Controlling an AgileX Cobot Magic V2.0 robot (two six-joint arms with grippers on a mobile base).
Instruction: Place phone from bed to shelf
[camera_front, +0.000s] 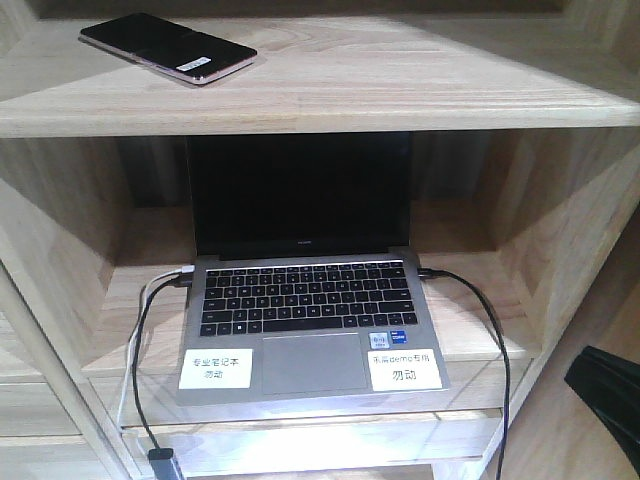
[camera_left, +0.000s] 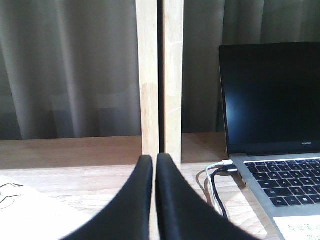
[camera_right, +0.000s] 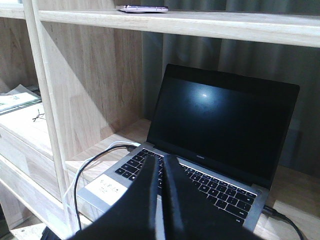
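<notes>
Both pincers are clenched with nothing between the fingers: left pincer (camera_left: 154, 165) faces the shelf's twin upright posts, right pincer (camera_right: 161, 167) hangs low in front of the laptop (camera_front: 305, 290). Glossy black phone (camera_front: 167, 48) lies flat on the shelf (camera_front: 420, 90), upper board, left side, angled, back from the front edge with bare pale wood to its right. Cables (camera_front: 140, 340) droop off the lower board.

The phone (camera_front: 167, 48) lies on the shelf's (camera_front: 420, 100) upper board (left part), the laptop (camera_front: 305, 290) in the compartment below, seemingly further right.
</notes>
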